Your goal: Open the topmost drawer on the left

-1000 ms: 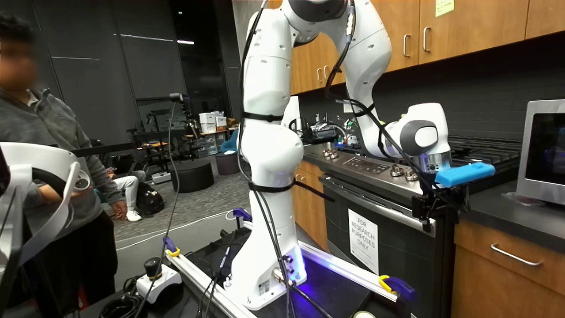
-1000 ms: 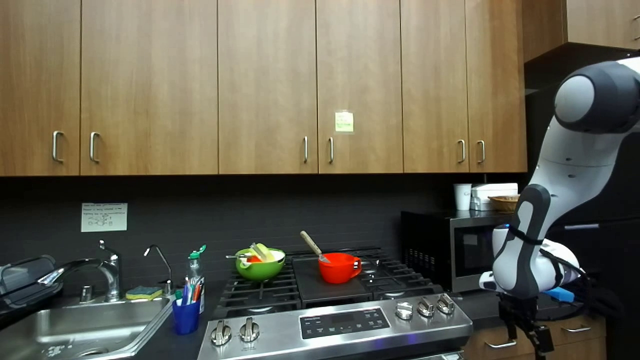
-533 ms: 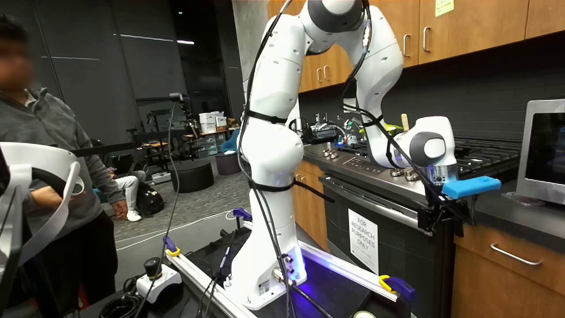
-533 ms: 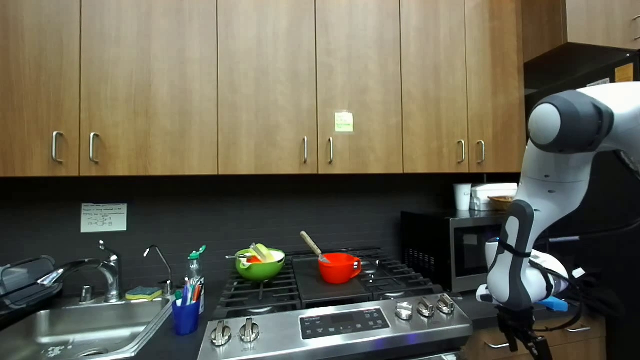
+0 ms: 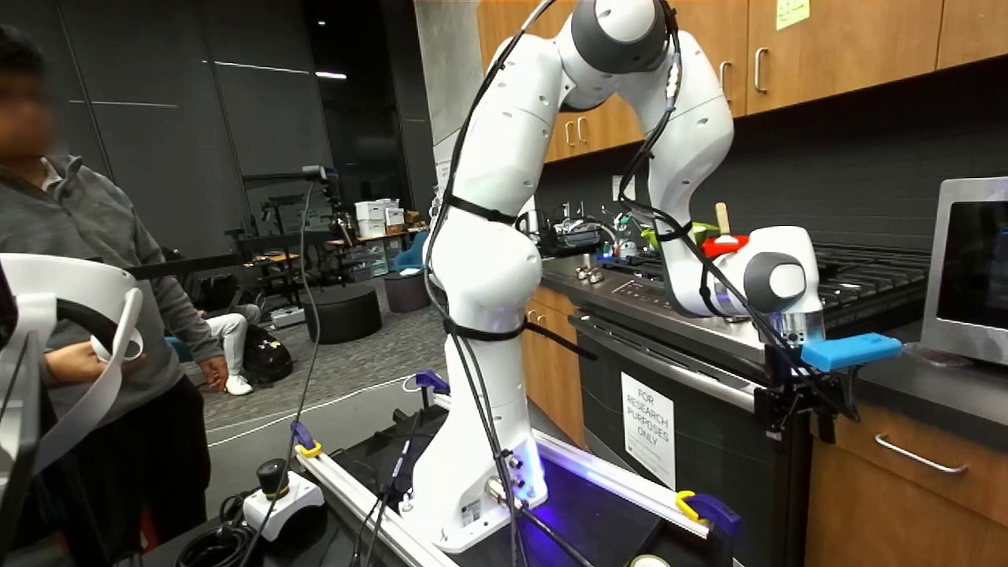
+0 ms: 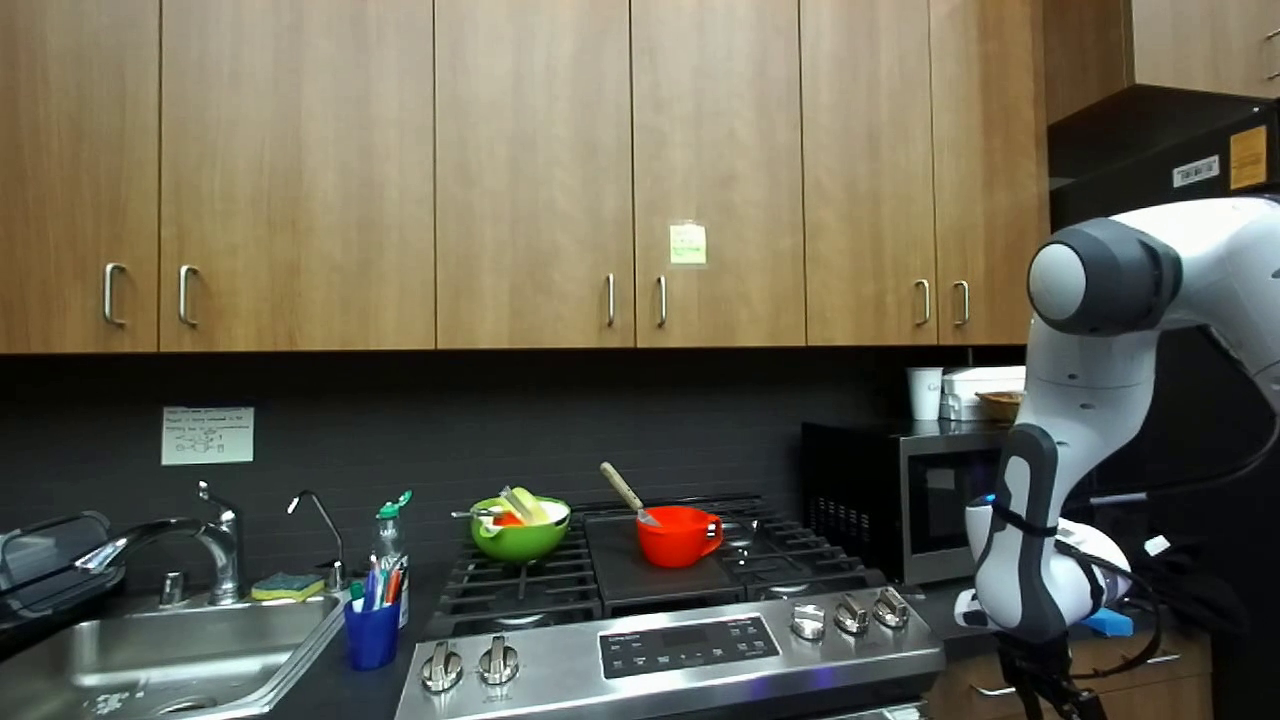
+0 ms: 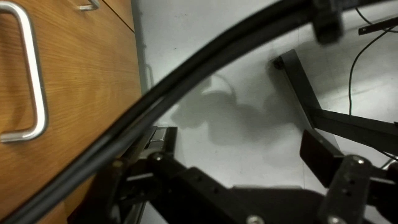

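The topmost drawer [image 5: 965, 492] is a brown wooden front beside the oven. It looks shut in both exterior views, lower right in an exterior view [image 6: 950, 685]. Its slim silver bar handle [image 5: 920, 454] also shows in an exterior view [image 6: 993, 690] and large at the left of the wrist view [image 7: 36, 84]. My gripper [image 5: 799, 431] points down in front of the oven's right end and the drawer's left edge, apart from the handle. In the wrist view the gripper [image 7: 241, 149] has its fingers wide apart with only floor between them. In an exterior view the gripper [image 6: 1060, 705] is partly cut off.
The oven [image 5: 709, 441] with its long handle is left of the drawer. A dark counter [image 5: 906, 386] with a microwave [image 5: 972, 268] is above. Another drawer handle [image 6: 1150, 658] lies further right. Black cables [image 7: 186, 68] cross the wrist view. A person [image 5: 102, 276] stands at the left.
The arm has leaned forward and lowered. My gripper has moved down and right in an exterior view, to below the counter edge. The fingers stay empty and the drawer has not moved.
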